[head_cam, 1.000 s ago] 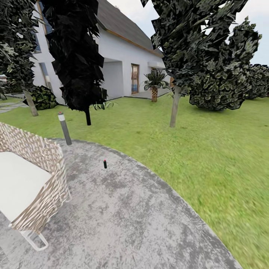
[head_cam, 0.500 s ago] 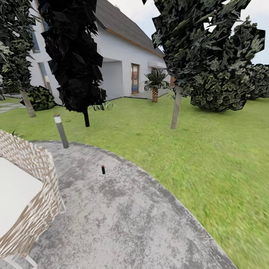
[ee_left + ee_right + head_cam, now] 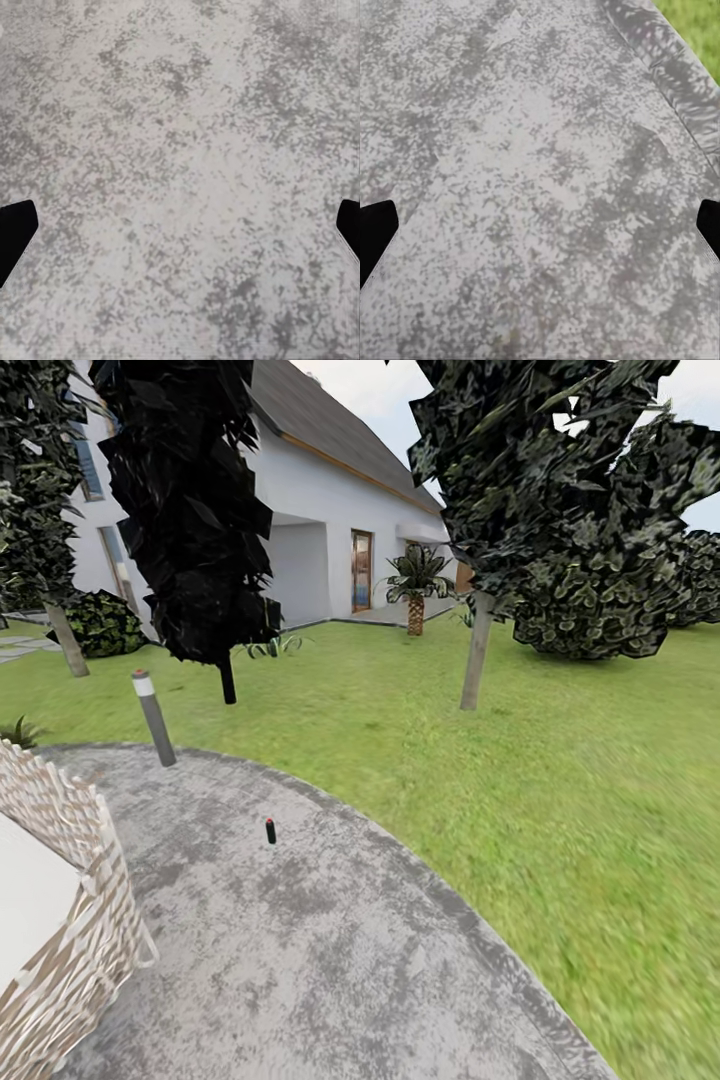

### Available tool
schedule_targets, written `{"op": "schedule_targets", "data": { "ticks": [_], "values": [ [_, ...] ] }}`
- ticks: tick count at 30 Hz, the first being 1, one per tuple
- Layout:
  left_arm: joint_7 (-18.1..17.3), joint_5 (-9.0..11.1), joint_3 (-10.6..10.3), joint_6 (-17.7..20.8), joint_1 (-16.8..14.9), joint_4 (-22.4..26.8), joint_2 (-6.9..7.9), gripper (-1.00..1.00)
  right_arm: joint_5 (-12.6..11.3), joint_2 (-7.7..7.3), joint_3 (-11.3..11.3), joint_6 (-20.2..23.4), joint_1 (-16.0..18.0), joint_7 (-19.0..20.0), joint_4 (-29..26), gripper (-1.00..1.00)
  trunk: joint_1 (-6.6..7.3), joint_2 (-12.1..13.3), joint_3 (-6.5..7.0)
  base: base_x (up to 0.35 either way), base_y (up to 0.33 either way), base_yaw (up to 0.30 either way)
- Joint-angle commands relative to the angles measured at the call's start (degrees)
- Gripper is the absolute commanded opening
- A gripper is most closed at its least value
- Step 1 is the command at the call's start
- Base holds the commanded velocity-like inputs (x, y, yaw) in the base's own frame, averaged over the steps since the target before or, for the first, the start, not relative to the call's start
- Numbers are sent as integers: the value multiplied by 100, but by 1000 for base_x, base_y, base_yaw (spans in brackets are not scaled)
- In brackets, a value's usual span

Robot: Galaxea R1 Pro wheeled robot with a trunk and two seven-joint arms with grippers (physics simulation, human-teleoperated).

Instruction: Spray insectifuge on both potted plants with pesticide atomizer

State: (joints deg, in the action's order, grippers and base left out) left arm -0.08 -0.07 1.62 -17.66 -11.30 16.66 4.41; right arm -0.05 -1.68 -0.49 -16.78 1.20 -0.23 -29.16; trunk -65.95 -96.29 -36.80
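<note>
We are outdoors in the garden of a home: a green lawn [image 3: 560,800] wraps a round grey patio [image 3: 300,950], with trees [image 3: 185,510] and bushes [image 3: 600,600] beyond. Far off stands a white house [image 3: 330,510] with a pitched roof, a palm [image 3: 415,585] by its door. A wicker chair [image 3: 60,920] sits near left, a bollard lamp [image 3: 153,715] at the patio's edge.

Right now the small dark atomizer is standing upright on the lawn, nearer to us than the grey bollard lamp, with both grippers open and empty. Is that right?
Not quite. The head view shows the atomizer standing upright on the grey paved patio, not on the lawn. The rest holds: it is nearer than the bollard lamp, and the wrist views show the left gripper and right gripper open and empty.
</note>
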Motion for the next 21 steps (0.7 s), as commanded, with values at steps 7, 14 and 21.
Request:
{"op": "schedule_targets", "data": {
  "ticks": [7, 14, 21],
  "values": [
    [-1, -1, 14, -19, -3, -5, -1, 100, 1, 1, -2, -18, 3, -3, 5, 100, -3, -2, -5, 339, 0, 87],
    [-1, -1, 14, -19, -3, -5, -1, 100, 5, 1, 0, -18, 4, -3, 15, 100, -3, -2, -5, 337, -24, 234],
    [1, -1, 14, -19, -3, -5, -1, 100, -3, 1, 2, -18, 3, -3, 7, 100, -3, -2, -5, 324, -110, 35]
  ]
}}
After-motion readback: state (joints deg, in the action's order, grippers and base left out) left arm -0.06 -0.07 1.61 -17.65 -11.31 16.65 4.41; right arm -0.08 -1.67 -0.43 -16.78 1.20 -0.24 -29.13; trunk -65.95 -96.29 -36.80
